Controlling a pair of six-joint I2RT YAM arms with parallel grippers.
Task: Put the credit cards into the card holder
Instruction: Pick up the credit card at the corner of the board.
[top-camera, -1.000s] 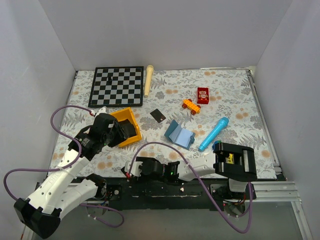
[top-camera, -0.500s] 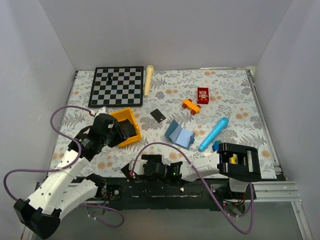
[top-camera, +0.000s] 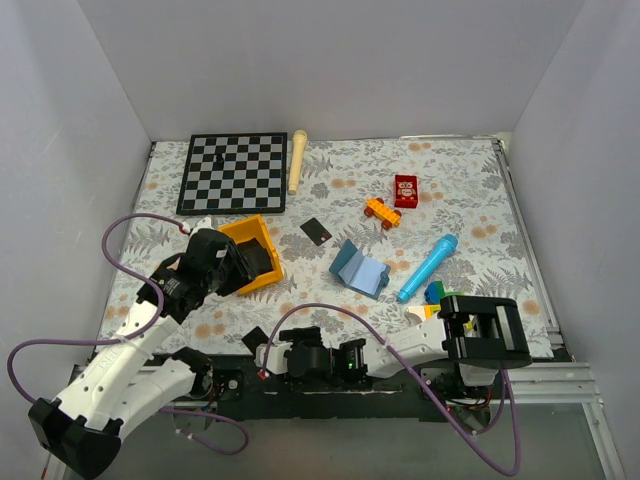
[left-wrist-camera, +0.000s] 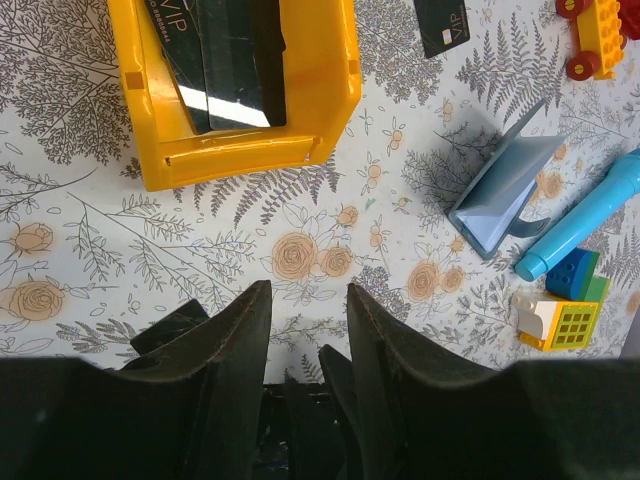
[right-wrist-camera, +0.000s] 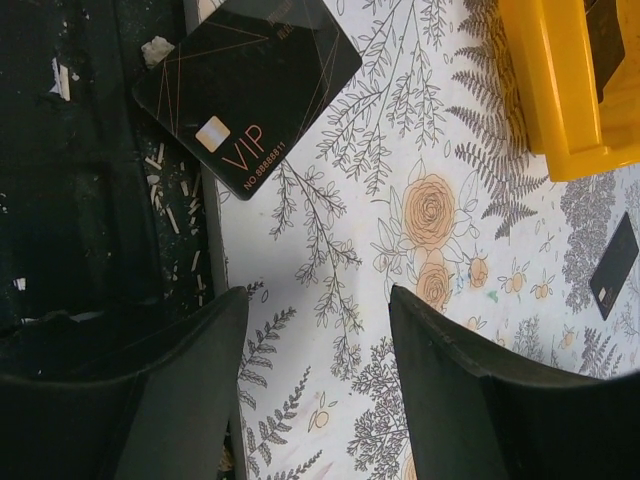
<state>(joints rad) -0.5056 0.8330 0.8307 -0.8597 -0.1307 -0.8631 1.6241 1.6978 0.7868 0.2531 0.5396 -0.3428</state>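
Between the yellow bin (top-camera: 268, 262) and the open, tented card holder (top-camera: 358, 268) the middle credit card (top-camera: 316, 231) lies flat. The edge credit card (right-wrist-camera: 247, 95) overhangs the counter's (top-camera: 470, 200) near edge, and more dark cards (left-wrist-camera: 240, 60) sit in the bin. A blue tube toy (top-camera: 428, 267) and coloured blocks (left-wrist-camera: 560, 305) crowd the holder's right side. The left tool (left-wrist-camera: 305, 300) hovers near the bin, jaws parted and empty. The right tool (right-wrist-camera: 315, 330) gapes wide near the edge credit card, holding nothing.

On my left wrist feed, the left gripper (left-wrist-camera: 305, 330) hangs with its fingers parted over the floral cloth (left-wrist-camera: 120, 250), nothing between them. Ahead, a yellow bin (left-wrist-camera: 240, 150) holds glossy black cards (left-wrist-camera: 240, 60). Another credit card (left-wrist-camera: 441, 25) lies flat between the bin and the open card holder (left-wrist-camera: 500, 190), which is near a blue tube toy (left-wrist-camera: 590, 215).
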